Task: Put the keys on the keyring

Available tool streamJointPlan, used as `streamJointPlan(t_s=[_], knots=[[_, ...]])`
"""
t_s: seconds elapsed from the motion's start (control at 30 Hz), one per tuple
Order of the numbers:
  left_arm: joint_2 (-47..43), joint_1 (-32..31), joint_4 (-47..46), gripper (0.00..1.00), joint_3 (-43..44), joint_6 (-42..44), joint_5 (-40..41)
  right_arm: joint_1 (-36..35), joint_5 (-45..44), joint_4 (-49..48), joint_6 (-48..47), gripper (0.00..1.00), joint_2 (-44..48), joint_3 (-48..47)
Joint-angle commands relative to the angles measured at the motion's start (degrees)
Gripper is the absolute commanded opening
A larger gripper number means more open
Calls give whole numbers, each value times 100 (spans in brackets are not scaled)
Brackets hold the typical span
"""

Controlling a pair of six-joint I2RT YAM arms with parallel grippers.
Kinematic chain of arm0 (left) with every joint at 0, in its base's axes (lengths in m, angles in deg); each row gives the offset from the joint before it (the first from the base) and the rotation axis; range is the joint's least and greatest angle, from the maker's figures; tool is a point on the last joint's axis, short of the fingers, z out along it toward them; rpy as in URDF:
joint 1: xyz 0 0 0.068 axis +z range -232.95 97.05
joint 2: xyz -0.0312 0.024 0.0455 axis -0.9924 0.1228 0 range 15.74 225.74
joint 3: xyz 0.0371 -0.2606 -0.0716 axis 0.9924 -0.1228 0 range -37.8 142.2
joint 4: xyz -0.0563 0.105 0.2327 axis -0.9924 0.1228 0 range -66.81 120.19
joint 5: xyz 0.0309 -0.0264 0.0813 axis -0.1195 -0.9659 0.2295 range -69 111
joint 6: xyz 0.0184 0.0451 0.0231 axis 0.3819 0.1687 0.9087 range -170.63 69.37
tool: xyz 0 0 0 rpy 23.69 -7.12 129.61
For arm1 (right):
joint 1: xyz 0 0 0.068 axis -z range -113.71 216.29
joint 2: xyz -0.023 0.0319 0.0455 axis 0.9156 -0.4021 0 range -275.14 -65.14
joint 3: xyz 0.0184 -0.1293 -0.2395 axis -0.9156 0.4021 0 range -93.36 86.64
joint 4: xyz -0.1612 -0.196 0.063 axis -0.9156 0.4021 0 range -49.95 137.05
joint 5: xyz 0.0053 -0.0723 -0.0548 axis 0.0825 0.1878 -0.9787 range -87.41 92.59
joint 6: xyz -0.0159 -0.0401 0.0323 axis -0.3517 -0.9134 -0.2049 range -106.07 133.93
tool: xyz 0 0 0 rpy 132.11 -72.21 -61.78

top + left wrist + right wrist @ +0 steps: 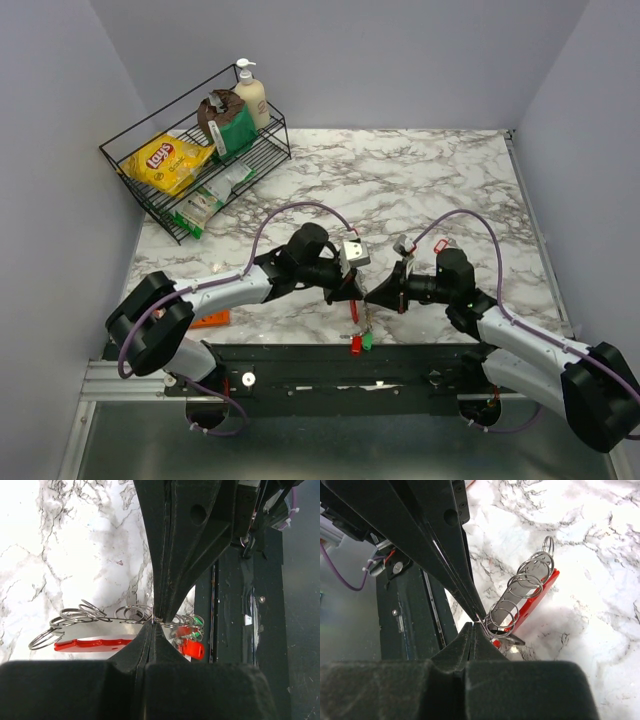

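Near edge of the marble-patterned worktop (420,190), centre: small silvery keys with red and green plastic heads (360,342) dangle in a cluster just below the point where the two arms meet. Immediately above them, the left tool (154,622) and the right tool (477,620) face each other tip to tip. Each is fully closed, pinching a thin wire loop of the keyring, a flat red bar carrying a row of silvery split rings (537,595). The keyring is held between the tools, over the worktop's near edge. Whether it touches the surface cannot be told.

Step in hand, as judged: threading, with the ring braced from both sides. The hanging keys appear already attached, though how many remain is unclear. The next move calls for one tool to stay firm while the other works a key round the coil with small, steady motions.

Toward the near left corner lies a flat orange packet (212,320). At the far left corner stands a black wire rack (165,110) with a yellow crisp bag (168,160) and a cream pump bottle (252,95).
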State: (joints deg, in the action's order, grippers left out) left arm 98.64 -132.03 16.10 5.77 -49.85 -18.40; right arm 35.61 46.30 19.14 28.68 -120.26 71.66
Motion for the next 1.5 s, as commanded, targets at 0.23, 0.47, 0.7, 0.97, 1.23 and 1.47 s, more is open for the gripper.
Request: streamJointPlan(t_s=[0.23, 0.47, 0.7, 0.97, 1.23, 1.47], knots=[[-537, 56, -64, 0, -279, 37, 29, -9, 42, 350, -428, 40, 264, -523], [-572, 56, -29, 0, -253, 45, -33, -17, 156, 368, -455, 50, 159, -567], [-669, 57, -73, 0, -235, -16, -94, -17, 578, 122, -332, 47, -236, -594], [-661, 56, -82, 0, -200, -34, -147, -17, 604, 34, -209, 31, -334, -585], [-669, 65, -20, 0, -217, -51, -130, -17, 499, -63, -68, 1, -281, -611], [-853, 74, 6, 6, -279, -51, 107, -17, 472, -186, -156, 1, -193, -567]])
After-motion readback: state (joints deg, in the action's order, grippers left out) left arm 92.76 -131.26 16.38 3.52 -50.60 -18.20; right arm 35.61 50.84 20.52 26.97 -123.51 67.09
